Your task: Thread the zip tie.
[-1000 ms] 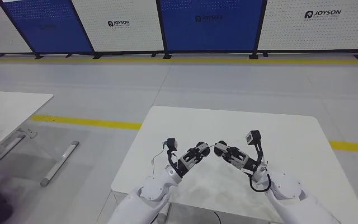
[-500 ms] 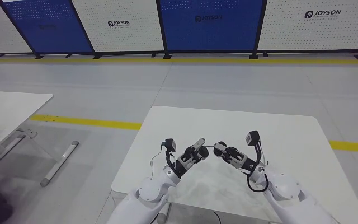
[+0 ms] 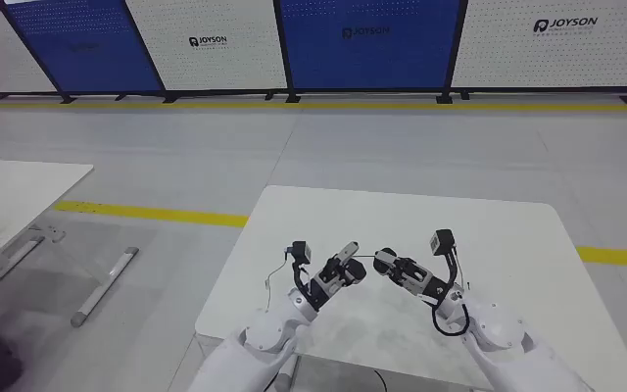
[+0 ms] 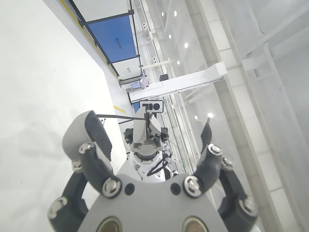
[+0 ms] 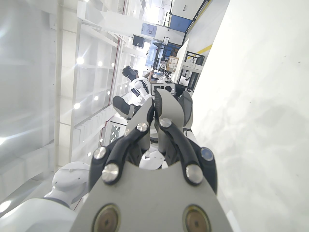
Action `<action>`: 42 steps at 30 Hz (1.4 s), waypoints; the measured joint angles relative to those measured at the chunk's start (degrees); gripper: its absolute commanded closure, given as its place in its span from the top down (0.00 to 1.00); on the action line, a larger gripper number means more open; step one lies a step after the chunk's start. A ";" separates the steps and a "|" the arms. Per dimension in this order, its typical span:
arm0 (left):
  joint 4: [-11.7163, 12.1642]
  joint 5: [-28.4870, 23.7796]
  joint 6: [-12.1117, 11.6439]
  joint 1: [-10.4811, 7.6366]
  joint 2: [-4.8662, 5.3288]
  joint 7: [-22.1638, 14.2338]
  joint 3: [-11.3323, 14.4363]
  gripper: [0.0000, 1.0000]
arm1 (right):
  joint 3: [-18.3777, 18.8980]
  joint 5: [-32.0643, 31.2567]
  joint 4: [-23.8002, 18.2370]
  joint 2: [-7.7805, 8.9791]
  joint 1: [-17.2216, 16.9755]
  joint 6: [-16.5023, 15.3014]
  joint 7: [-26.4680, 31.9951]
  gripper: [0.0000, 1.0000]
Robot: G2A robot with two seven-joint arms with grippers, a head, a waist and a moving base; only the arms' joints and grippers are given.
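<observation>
Above the white table (image 3: 421, 211), my left gripper (image 3: 350, 262) gapes wide, holding nothing; my right gripper (image 5: 156, 95) is clamped on the black zip tie (image 4: 115, 116), stretched between them. Closing left off-line could knock the tip aside, I judge.

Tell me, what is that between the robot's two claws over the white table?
A thin black zip tie: the right gripper is shut on one end, the other reaches a finger of the open left gripper. The left wrist view shows it.
</observation>
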 measured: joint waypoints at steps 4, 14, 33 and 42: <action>0.21 0.09 0.00 -0.10 -0.10 -0.06 -0.06 0.22 | 0.00 0.00 0.00 0.00 0.00 0.00 0.00 0.00; 0.86 0.99 0.00 -0.36 -0.28 -0.06 -0.11 0.06 | 0.00 0.00 0.00 0.00 0.00 0.00 0.00 0.00; 0.65 3.28 0.00 -0.13 -0.55 0.48 -0.40 0.00 | 0.04 -0.10 -0.15 -0.02 -0.15 0.08 -0.22 0.11; 0.63 5.12 0.00 0.20 -0.67 0.97 -0.40 0.00 | 1.91 -0.83 -1.99 -0.18 -1.73 1.43 0.01 1.00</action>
